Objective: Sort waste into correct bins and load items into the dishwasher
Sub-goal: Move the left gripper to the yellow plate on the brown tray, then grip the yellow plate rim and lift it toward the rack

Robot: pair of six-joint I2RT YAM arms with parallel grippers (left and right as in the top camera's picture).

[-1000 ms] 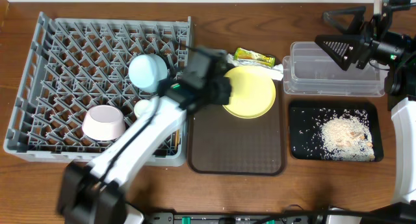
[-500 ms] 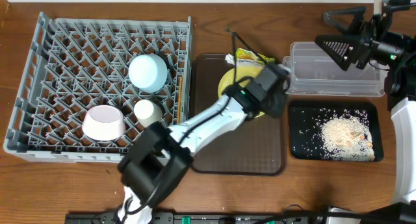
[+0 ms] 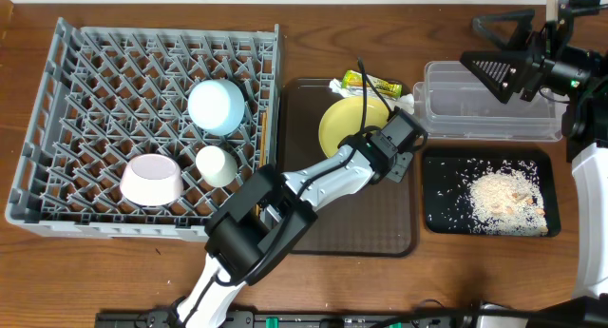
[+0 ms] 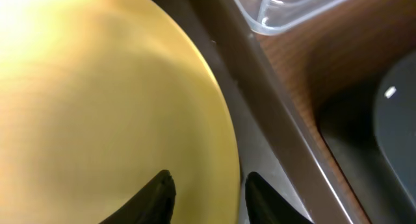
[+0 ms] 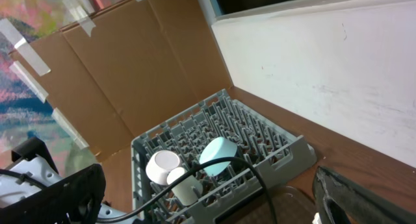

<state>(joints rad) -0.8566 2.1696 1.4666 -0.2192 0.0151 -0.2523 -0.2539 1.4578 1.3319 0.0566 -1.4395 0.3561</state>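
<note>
Left hand (image 4: 208,195) is hovering half-open, fingers straddling the rim of the yellow plate (image 4: 97,107) just below; closing this shallow, I'm risking the thin edge slipping out and skidding across the tray (image 4: 261,149).

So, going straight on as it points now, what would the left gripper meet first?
Probably the yellow plate: its rim lies between the fingertips of the left gripper; depth is unclear.
</note>
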